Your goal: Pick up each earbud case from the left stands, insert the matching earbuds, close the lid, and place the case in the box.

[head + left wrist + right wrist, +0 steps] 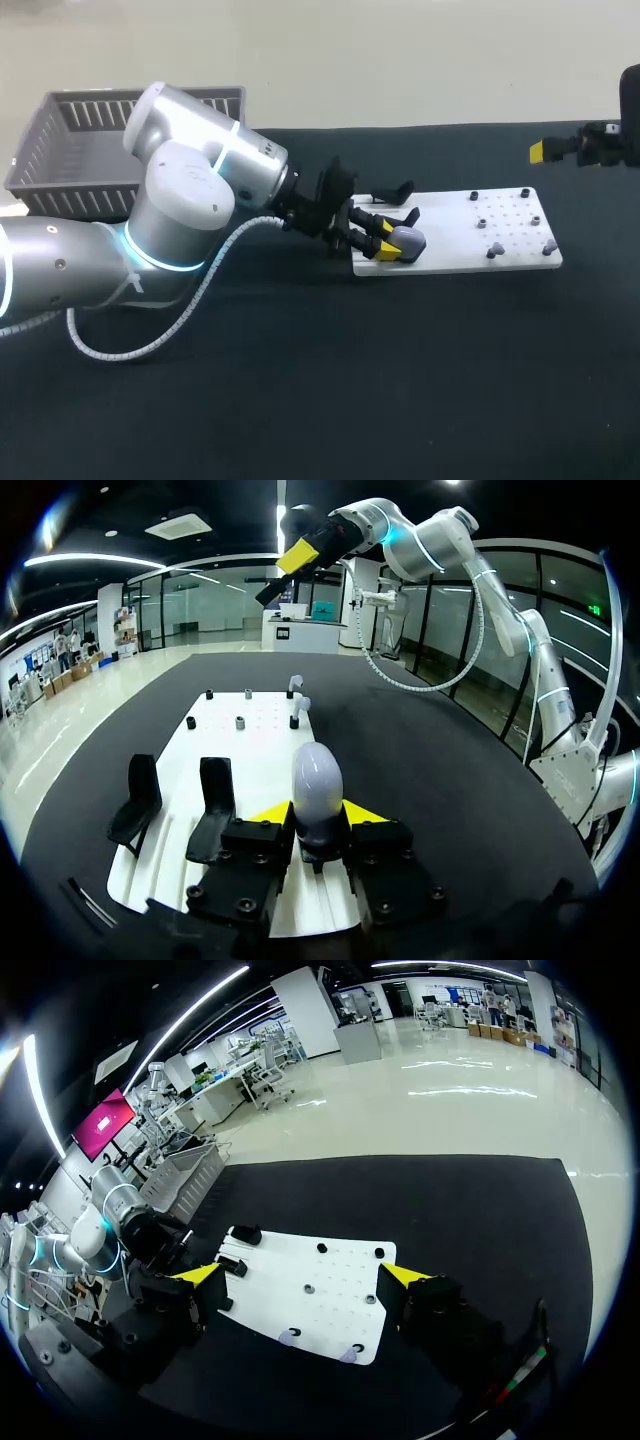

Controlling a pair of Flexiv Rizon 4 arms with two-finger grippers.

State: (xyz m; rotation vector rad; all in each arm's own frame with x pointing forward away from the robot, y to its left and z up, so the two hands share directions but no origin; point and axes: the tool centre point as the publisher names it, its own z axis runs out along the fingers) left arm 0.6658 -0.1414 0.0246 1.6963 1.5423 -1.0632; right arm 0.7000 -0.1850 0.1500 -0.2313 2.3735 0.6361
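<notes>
**Case gripped at its stand; the lift comes next**

The left gripper [318,815] has its two yellow tips pressed on both sides of the lilac case [318,778]. The case stands at the left end of the white board [455,240], beside two empty black stands [213,805]. I judge that the step in hand is the pick-up of this case, and its lid seems closed. The next move calls for a straight lift. After that the lid must open for the earbuds [495,249] at the other end of the board.

The right gripper [300,1275] is wide open and empty, well apart on the earbud side. The board's edge is just beside the left fingers. The dark table around gives free room, and the box [60,150] waits behind the left arm.
</notes>
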